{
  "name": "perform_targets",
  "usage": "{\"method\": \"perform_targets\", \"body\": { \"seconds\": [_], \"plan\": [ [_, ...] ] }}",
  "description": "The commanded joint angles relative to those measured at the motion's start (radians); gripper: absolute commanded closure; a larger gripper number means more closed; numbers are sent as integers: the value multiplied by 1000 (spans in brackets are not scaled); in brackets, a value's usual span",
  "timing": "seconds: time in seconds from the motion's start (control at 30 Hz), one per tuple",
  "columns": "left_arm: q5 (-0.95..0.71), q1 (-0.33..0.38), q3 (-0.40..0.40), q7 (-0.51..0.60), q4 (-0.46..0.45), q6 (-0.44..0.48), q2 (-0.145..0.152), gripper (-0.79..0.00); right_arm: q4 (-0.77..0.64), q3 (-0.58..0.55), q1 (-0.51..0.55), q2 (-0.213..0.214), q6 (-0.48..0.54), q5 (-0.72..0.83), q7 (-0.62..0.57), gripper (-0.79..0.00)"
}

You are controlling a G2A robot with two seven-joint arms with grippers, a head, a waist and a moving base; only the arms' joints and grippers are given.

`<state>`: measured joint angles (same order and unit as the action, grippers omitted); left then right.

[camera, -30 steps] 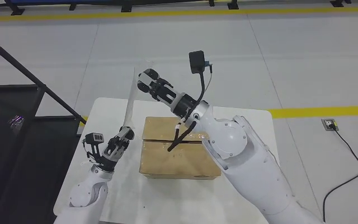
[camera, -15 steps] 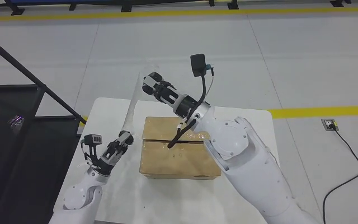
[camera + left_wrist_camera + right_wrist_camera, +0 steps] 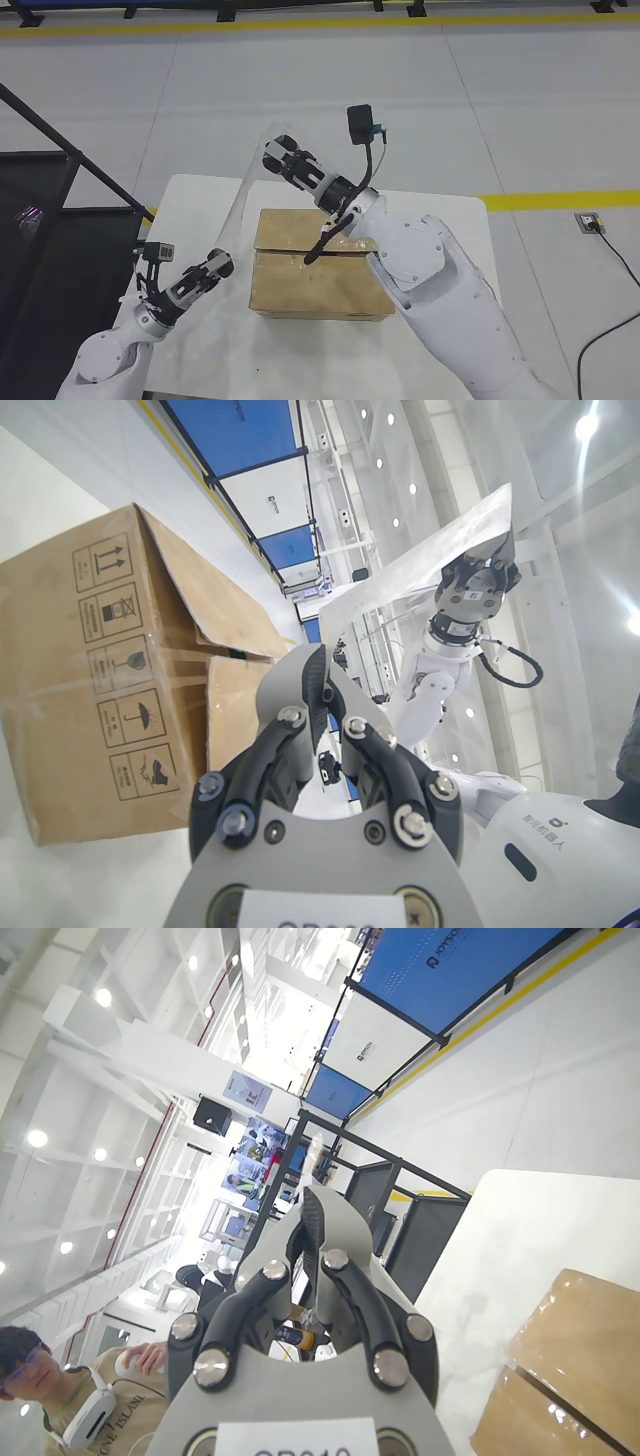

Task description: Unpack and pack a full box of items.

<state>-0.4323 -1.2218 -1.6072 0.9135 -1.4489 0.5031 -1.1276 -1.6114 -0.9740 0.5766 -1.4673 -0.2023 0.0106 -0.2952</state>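
The box (image 3: 300,280) sits on the table (image 3: 190,210), plastic sheet (image 3: 240,195) stretched left of it.

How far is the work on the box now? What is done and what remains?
Done, it seems: a long clear strip is off the cardboard box. In hand: the left gripper and right gripper are both shut on that strip, stretched in the air beside the box. Left: the flaps lie nearly shut, so opening, unpacking and repacking appear still ahead.
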Motion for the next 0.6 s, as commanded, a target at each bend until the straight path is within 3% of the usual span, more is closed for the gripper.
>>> {"method": "perform_targets", "body": {
  "seconds": [0.0, 0.23, 0.5, 0.57],
  "plan": [
    [18, 9, -2, 11, 0, -14, 4, 0, -42, -7, 30, 0, -101, -11, 30, 0],
    [96, 48, 0, 90, 5, -66, 18, 0, -260, -67, 178, 15, -409, 24, -1, 0],
    [146, 96, 14, 240, 16, -111, 38, 0, -435, -114, 299, 29, -672, -8, 20, 0],
    [150, 104, 6, 261, 24, -121, 43, 0, -437, -114, 300, 30, -686, -13, 22, 0]
  ]
}}
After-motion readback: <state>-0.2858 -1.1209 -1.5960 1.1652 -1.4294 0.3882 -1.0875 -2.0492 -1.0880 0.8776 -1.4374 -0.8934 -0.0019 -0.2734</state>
